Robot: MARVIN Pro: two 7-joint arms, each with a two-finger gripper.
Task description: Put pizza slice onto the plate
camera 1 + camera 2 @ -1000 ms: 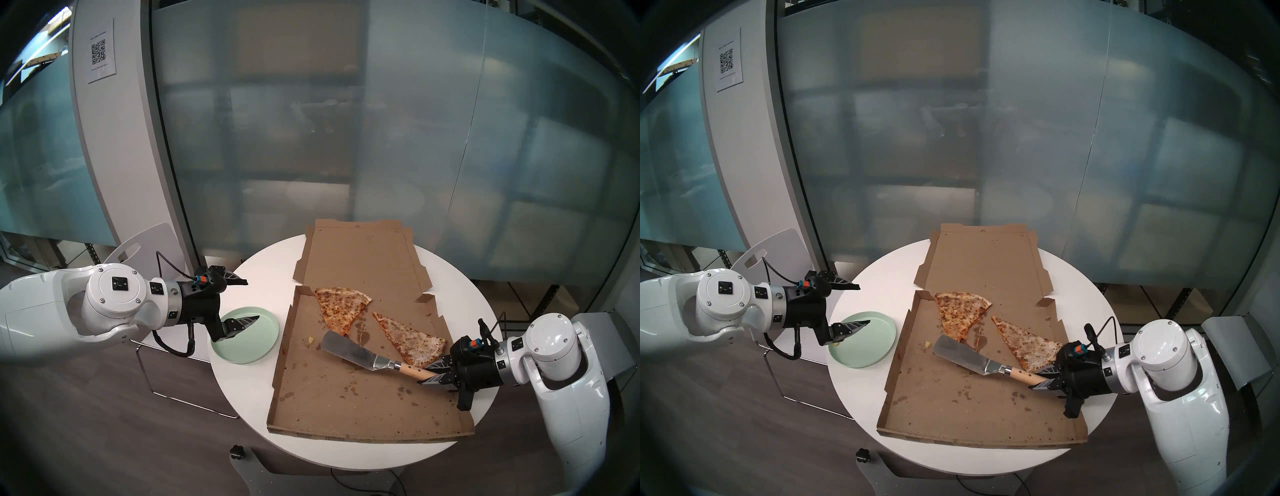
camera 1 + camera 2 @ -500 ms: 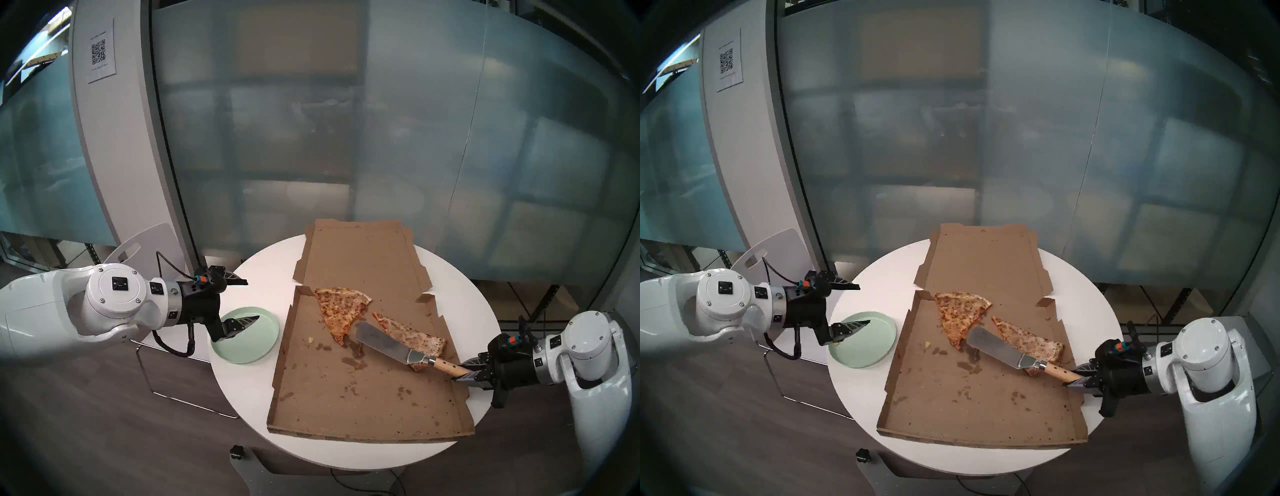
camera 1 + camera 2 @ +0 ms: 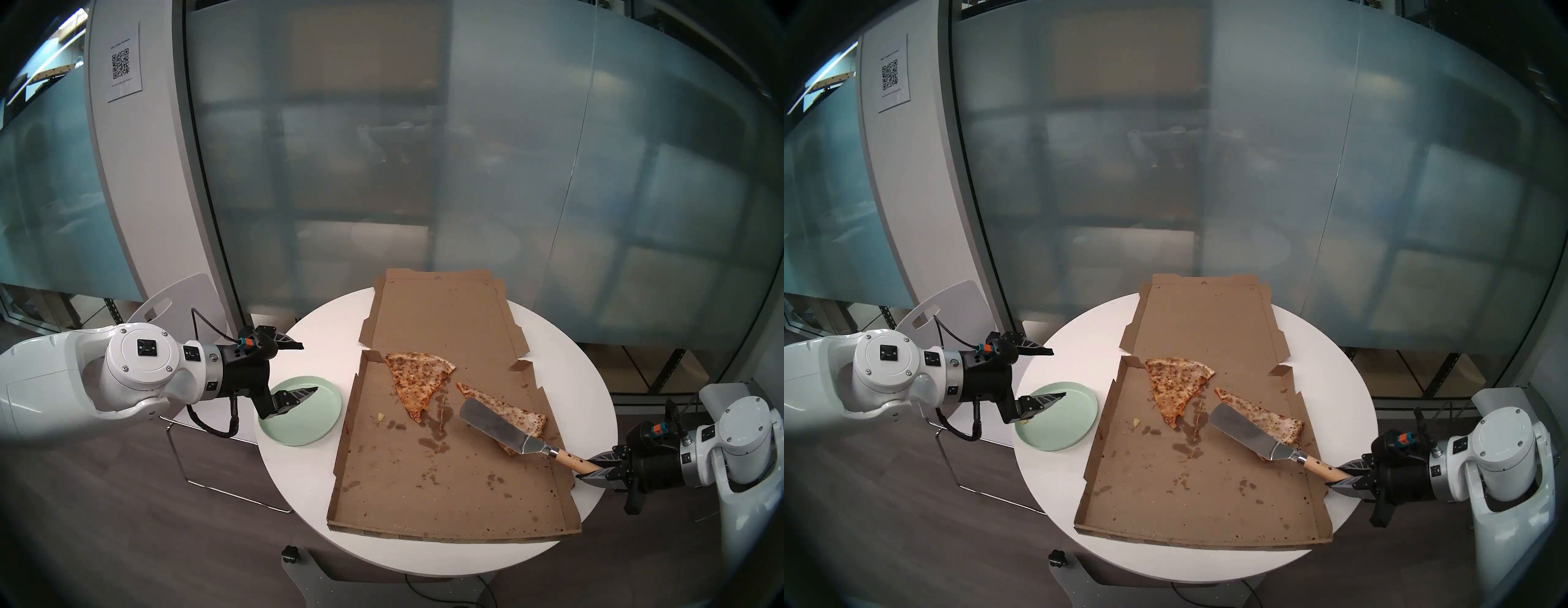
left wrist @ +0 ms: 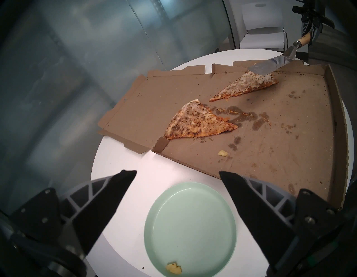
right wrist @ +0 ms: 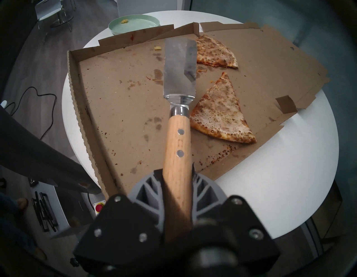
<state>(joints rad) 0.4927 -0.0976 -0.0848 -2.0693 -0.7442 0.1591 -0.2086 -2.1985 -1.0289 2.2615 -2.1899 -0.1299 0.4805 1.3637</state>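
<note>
The pizza slice (image 3: 524,414) (image 5: 220,116), long with pale cheese and dark specks, lies flat in the right part of the open pizza box (image 3: 424,488). My right gripper (image 3: 592,467) (image 5: 177,178) is shut on the wooden handle of a metal spatula (image 3: 492,424) (image 5: 179,67). Its blade hangs a little above the box, over the slice's near edge (image 4: 249,83). The mint-green plate (image 3: 324,405) (image 4: 191,228) sits on the table left of the box. My left gripper (image 3: 306,367) (image 4: 176,172) hovers open well above it, holding nothing.
A wider, browner slice (image 3: 415,378) lies at the box's back left. Grease stains and a crumb (image 3: 380,417) mark the box floor. A yellow scrap (image 4: 173,268) sits in the plate. The box lid (image 3: 441,314) lies flat behind. The round white table (image 3: 297,488) ends close to the box.
My right arm drew back to the right, carrying the spatula from the box's middle to above the pale slice. The left arm, plate and both slices stayed put.
</note>
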